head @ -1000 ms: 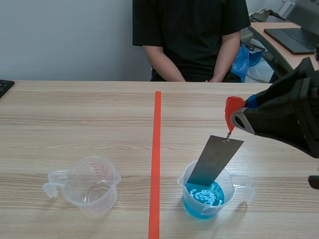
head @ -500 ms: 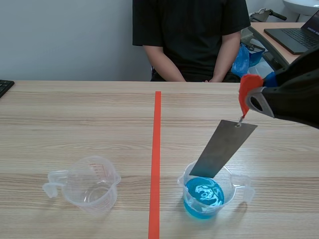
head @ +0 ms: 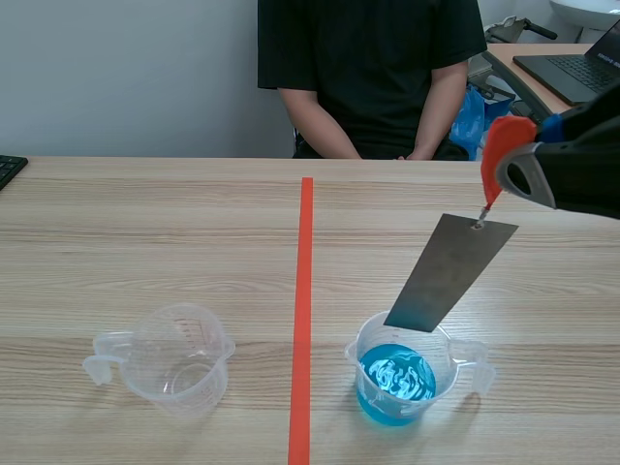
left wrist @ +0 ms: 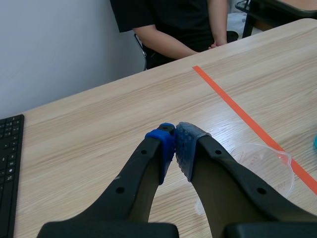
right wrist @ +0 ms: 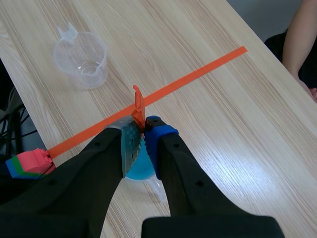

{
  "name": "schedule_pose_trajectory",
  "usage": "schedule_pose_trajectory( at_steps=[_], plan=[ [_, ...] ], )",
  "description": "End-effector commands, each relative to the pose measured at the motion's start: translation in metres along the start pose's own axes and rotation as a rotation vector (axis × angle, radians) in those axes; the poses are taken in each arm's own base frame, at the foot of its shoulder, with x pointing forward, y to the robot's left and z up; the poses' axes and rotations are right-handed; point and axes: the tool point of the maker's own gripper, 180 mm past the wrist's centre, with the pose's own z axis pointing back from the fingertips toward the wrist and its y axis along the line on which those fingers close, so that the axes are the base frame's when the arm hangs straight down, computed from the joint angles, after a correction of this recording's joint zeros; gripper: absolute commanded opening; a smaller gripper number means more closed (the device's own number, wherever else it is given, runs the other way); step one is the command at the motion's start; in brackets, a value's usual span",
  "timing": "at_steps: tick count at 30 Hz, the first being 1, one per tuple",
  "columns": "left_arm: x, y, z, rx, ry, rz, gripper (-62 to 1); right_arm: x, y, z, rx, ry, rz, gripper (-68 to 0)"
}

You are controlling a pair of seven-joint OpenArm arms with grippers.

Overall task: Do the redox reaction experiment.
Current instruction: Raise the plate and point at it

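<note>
My right gripper [head: 515, 160] is shut on an orange-red clip [head: 503, 145] from which a grey metal sheet [head: 450, 274] hangs slanting down to the left. The sheet's lower end is just over the rim of a clear beaker of blue liquid [head: 395, 378], out of the liquid. In the right wrist view the clip [right wrist: 138, 106] sticks up between the fingers of the right gripper [right wrist: 143, 130], and the blue beaker [right wrist: 140, 167] lies under them. An empty clear beaker [head: 178, 357] stands left of the tape line. My left gripper [left wrist: 174, 144] is shut on nothing above the table, with the empty beaker [left wrist: 261, 164] beside it.
A person in a black shirt [head: 368, 68] sits across the table, hands below its far edge. A black keyboard [head: 8, 170] lies at the far left edge. A laptop [head: 579, 70] rests on a side desk behind the right arm.
The right gripper has risen and moved right, lifting the metal sheet out of the blue liquid until its lower end is at the beaker's rim. The liquid still swirls.
</note>
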Motion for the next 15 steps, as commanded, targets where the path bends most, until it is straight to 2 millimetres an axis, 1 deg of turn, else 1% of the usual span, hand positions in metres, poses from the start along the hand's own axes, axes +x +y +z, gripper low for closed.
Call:
schedule_pose_trajectory(
  at_steps=[1,15],
  plan=[
    [0.0073,-0.0014,-0.0013,-0.009,-0.029,0.000,-56.3,0.0064,0.0024,0.0011,0.015,-0.024,0.022,-65.8],
    [0.0037,-0.0017,-0.0015,-0.010,-0.010,0.001,-56.2,0.0118,0.0081,0.0015,0.045,-0.058,0.006,-65.8]
  ],
)
